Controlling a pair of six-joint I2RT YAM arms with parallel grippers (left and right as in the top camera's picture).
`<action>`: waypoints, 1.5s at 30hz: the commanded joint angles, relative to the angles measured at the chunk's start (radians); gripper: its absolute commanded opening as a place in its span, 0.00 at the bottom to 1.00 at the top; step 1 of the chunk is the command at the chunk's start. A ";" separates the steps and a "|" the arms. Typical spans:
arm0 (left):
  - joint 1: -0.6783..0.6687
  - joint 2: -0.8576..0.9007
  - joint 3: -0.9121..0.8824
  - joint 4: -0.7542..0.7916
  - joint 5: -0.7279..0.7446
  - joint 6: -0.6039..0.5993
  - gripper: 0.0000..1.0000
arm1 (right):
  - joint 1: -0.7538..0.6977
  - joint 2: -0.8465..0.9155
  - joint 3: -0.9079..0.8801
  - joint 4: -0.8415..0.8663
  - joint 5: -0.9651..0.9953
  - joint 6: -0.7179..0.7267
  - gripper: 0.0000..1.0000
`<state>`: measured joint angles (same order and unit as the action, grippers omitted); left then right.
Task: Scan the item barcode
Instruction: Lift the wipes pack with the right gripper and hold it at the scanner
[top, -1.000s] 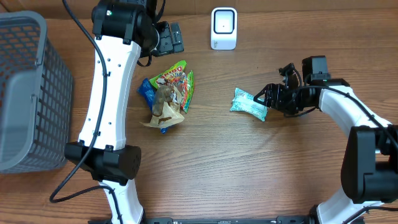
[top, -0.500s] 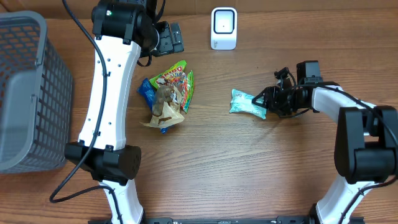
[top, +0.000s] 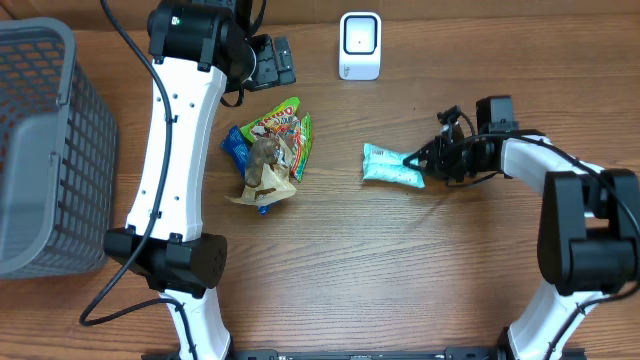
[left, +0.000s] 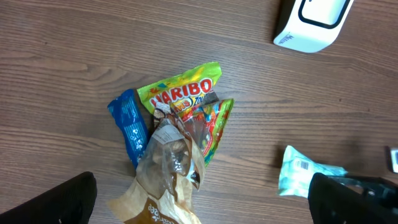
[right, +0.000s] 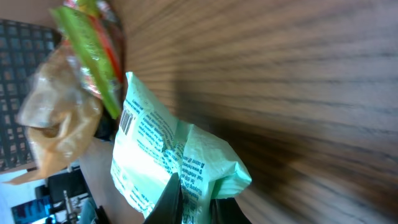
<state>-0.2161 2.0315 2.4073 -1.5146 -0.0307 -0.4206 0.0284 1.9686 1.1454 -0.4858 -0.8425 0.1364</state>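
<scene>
Grasp looked done, with the right claw clamped on the green packet and the left claw apart; showing it to the far scanner was not yet done.

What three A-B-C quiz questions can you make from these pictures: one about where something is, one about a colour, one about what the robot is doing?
1. Where is the white scanner? A. standing alone on the table B. inside a basket C. under the snacks
2. What colour is the packet at the right end effector? A. red B. mint green C. black
3. How is the right end effector? A. wide open B. out of sight C. shut on the packet
1 A: bare wood all around it. 2 B: its wrapper is pale green. 3 C: its fingers pinch the packet's end.
</scene>
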 joint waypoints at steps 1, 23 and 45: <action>-0.007 0.009 -0.003 0.002 0.005 -0.010 1.00 | 0.015 -0.159 0.116 -0.021 0.023 -0.067 0.04; -0.007 0.009 -0.003 0.001 0.005 -0.010 1.00 | 0.319 -0.268 0.176 0.352 1.207 -0.349 0.04; -0.007 0.009 -0.003 0.001 0.005 -0.010 1.00 | 0.436 0.145 0.176 1.201 1.388 -1.297 0.04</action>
<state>-0.2161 2.0315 2.4073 -1.5146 -0.0307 -0.4206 0.4545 2.0949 1.3060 0.6960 0.6155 -1.0515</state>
